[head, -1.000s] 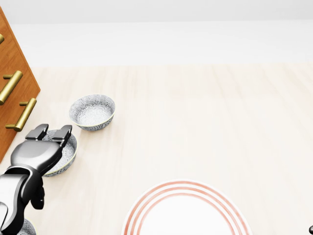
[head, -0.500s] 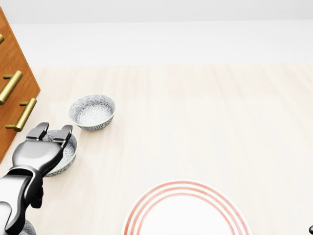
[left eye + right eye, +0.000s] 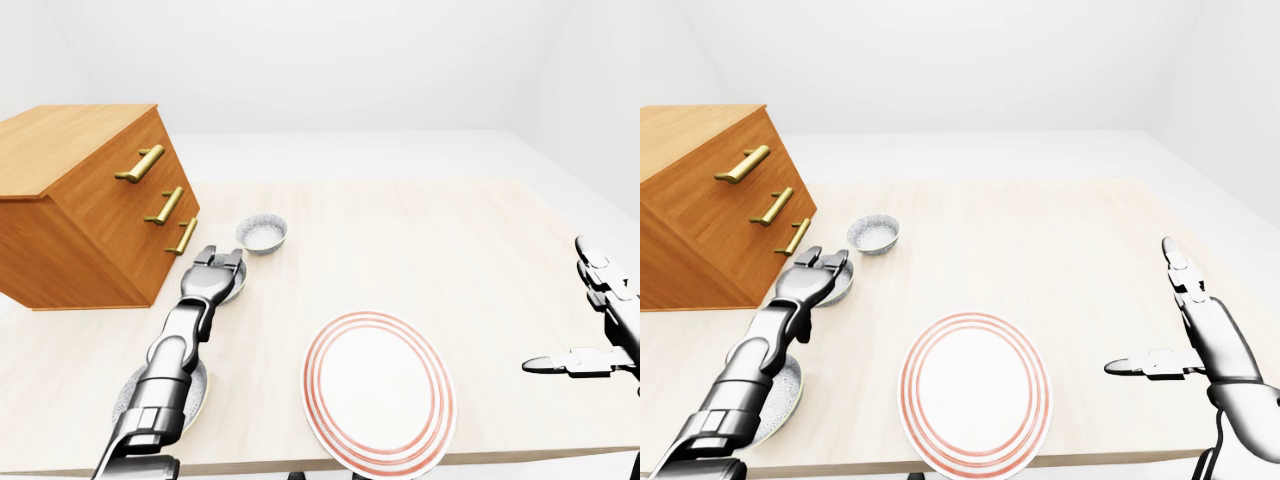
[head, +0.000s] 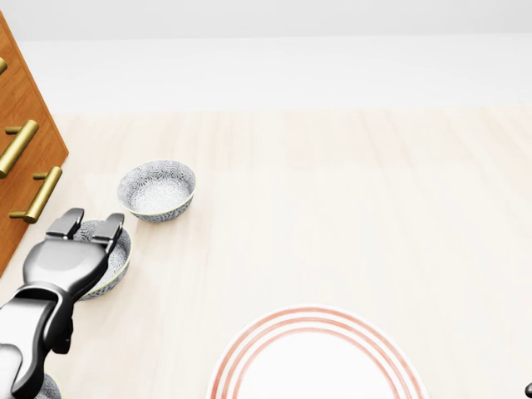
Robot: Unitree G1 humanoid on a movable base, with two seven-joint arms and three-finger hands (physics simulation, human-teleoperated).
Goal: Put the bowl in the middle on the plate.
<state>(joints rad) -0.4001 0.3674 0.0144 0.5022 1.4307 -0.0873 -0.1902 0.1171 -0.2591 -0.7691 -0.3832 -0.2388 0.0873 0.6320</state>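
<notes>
Pale wood runs right across the bench (image 3: 450,230) in the left-eye view, with a chest (image 3: 90,210) standing on its left part. Three bowls lie in a line beside the chest. The far bowl (image 3: 261,233) sits free and the near bowl (image 3: 200,385) is half hidden under the forearm. Between them is the middle bowl (image 3: 239,283), with the left hand (image 3: 212,270) over it. The plate (image 3: 380,390) lies well to the right of them, bare, so the bowl is not yet moved.

Seen in the head view, the hand covers the left part of the middle bowl, two fingers stretched out over its upper rim and not curled round it. I cannot see the thumb, nor whether the fingers touch the rim. Only the top of the plate shows, at the bottom edge.

Over in the right-eye view, the right hand (image 3: 1200,330) hangs off to the right, fingers spread and holding nothing.

To my eye the step is the grasp. The rim should be pinched between fingers and thumb before any lift. A shallow bowl caught from one side may tip or skid toward the chest. Once it is held, it should go straight up, clear of the far bowl. Then it should move right and down the view, to be lowered level onto the plate's white centre.
</notes>
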